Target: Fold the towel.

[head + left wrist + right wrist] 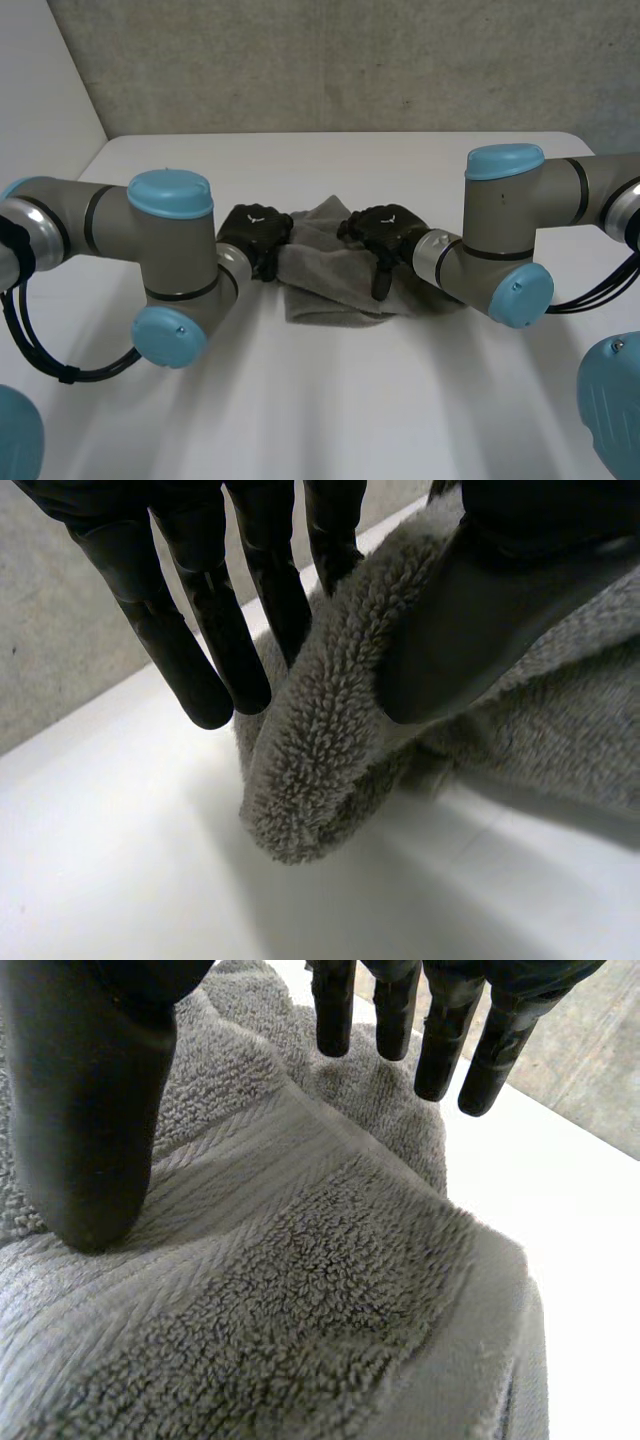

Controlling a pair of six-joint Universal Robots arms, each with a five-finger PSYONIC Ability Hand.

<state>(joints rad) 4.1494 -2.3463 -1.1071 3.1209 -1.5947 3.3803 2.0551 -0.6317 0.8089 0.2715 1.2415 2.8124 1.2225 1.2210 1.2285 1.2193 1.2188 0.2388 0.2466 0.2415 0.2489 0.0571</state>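
A grey towel (330, 275) lies bunched in the middle of the white table (330, 400). My left hand (255, 238) is at the towel's left edge. In the left wrist view a thick fold of the towel (320, 740) stands between the straight fingers (200, 620) and the thumb (470, 620), pinched and raised a little off the table. My right hand (385, 235) is over the towel's right part. In the right wrist view its thumb (90, 1110) rests on the towel (300, 1290), while the straight fingers (440, 1040) hang spread above the cloth, holding nothing.
Both grey arms with light-blue caps (170, 195) (505, 160) reach in from the sides toward the towel. A grey wall (330, 60) runs along the table's far edge. Bare white table (120, 860) lies around the towel, with the widest stretch in front of it.
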